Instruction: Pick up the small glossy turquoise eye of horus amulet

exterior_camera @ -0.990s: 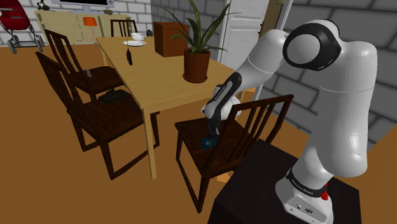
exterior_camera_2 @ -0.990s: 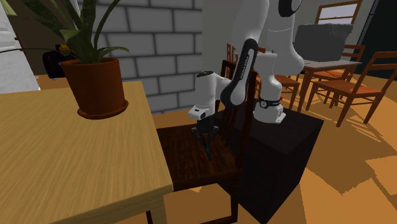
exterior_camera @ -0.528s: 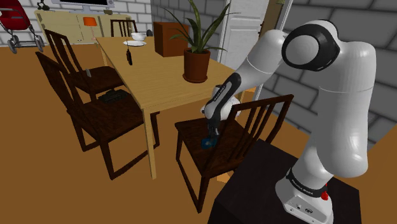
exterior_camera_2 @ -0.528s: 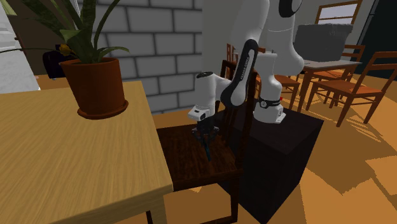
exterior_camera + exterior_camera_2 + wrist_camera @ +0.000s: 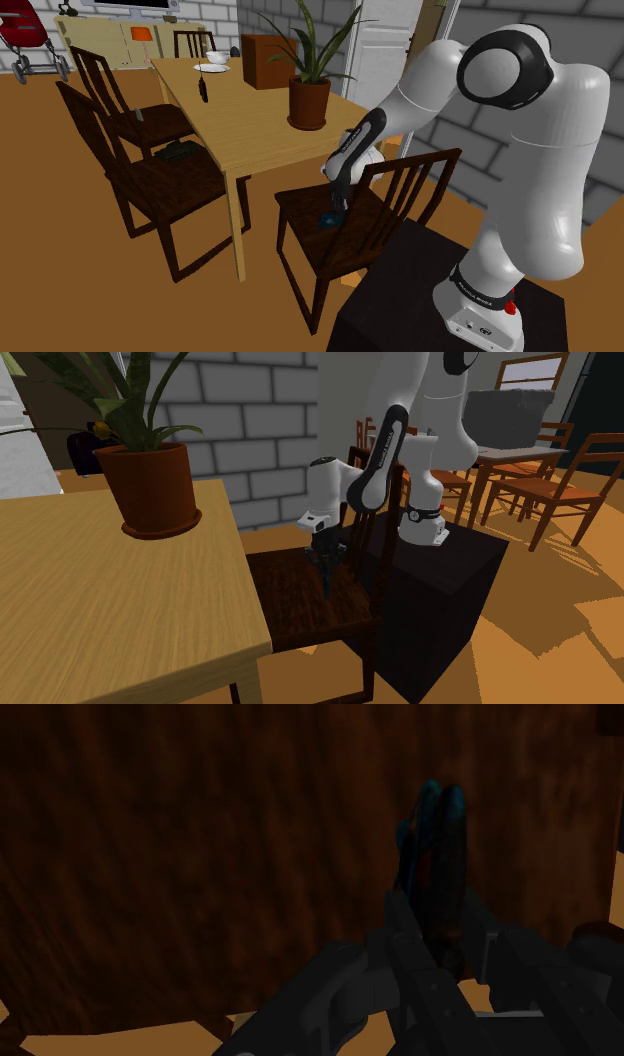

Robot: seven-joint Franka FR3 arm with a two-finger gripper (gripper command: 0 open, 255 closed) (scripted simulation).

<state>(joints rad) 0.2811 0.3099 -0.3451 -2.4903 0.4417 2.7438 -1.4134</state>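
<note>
Over the dark wooden chair seat, the glossy turquoise amulet is clasped by the black gripper's fingers; lifting is judged outstanding.

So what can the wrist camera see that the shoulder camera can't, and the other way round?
Wrist view: close up, the turquoise amulet is seen edge-on with a dark reddish middle, clasped between the two black fingers of the hand. Shoulder view: the whole white arm, the long table, the potted plant and a white bowl. Both: the amulet, the hand and the dark chair seat under them.
</note>
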